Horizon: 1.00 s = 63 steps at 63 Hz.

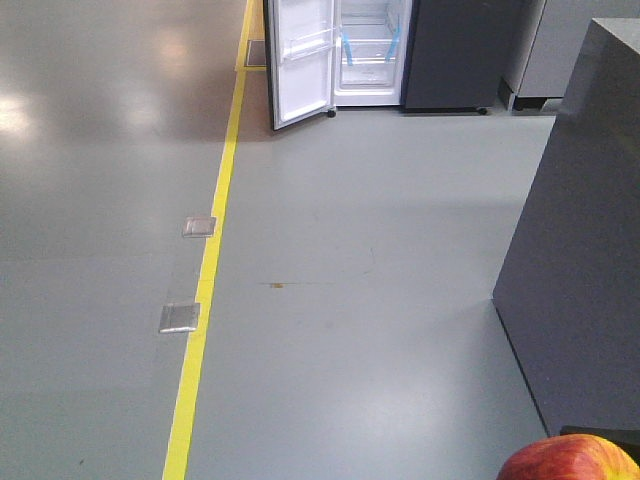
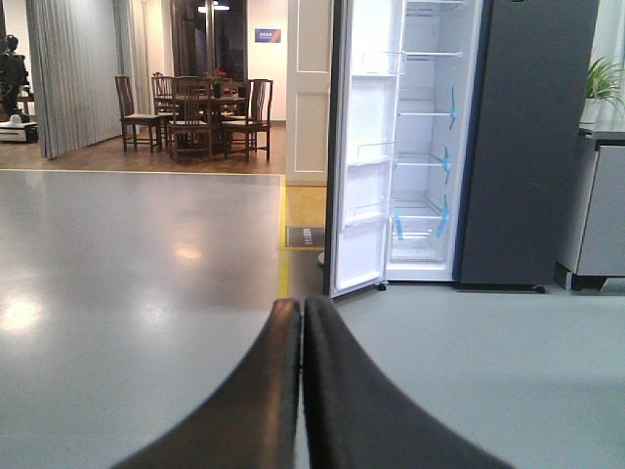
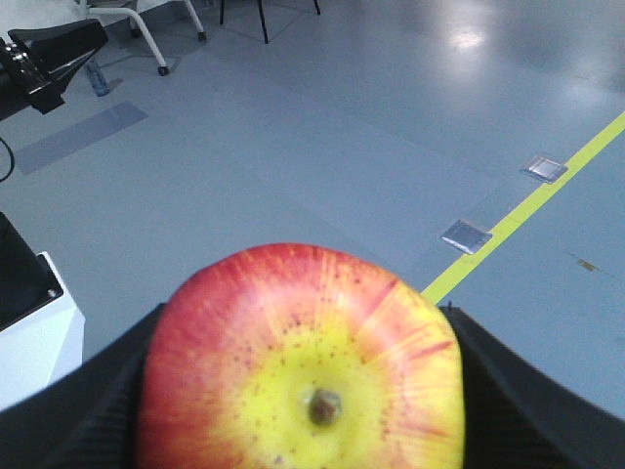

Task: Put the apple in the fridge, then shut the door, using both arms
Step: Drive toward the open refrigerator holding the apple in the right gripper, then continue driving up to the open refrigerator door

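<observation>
My right gripper [image 3: 303, 391] is shut on the apple [image 3: 303, 371], red with a yellow patch round its stem; black fingers [image 3: 508, 391] press both its sides. The apple's top also shows at the bottom right of the front view [image 1: 570, 462]. The fridge [image 1: 372, 50] stands far ahead, dark blue-grey outside, white inside with blue tape on the shelves. Its door [image 1: 300, 60] hangs open to the left, white inside with clear bins. In the left wrist view the fridge [image 2: 420, 147] and the door [image 2: 366, 156] stand ahead; my left gripper [image 2: 301, 305] is shut and empty.
A grey-sided counter [image 1: 580, 250] stands close on the right. A yellow floor line [image 1: 205, 290] runs toward the fridge, with two metal floor plates [image 1: 180, 317] beside it. A dining table with chairs [image 2: 200, 112] is far back left. A white robot base [image 3: 29, 332] is at the left.
</observation>
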Motion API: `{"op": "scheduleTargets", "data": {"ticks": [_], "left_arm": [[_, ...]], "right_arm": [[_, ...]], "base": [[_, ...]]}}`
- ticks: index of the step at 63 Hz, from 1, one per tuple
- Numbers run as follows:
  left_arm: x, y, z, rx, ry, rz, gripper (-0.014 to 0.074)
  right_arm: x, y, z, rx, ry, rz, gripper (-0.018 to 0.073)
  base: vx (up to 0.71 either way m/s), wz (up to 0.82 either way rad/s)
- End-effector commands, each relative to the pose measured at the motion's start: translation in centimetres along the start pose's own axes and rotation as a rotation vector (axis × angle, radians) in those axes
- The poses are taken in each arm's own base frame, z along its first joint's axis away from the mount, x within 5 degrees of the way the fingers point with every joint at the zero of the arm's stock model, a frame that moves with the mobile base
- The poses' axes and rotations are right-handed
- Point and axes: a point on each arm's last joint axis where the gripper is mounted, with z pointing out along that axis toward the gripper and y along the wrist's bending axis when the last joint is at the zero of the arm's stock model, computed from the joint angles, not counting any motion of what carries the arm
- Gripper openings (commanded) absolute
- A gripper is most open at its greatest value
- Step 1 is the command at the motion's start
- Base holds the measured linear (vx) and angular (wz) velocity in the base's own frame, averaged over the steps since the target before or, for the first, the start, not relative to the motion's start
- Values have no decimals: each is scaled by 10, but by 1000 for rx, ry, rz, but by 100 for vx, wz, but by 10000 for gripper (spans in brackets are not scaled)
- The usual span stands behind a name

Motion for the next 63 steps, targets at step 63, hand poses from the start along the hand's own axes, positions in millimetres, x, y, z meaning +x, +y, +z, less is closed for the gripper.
{"op": "scheduleTargets", "data": {"ticks": [63], "left_arm": [[0, 0, -1, 10, -66, -9, -6]], "right_arm": [[-13, 0, -3, 6, -80, 16, 363]], "base": [[24, -1]]}}
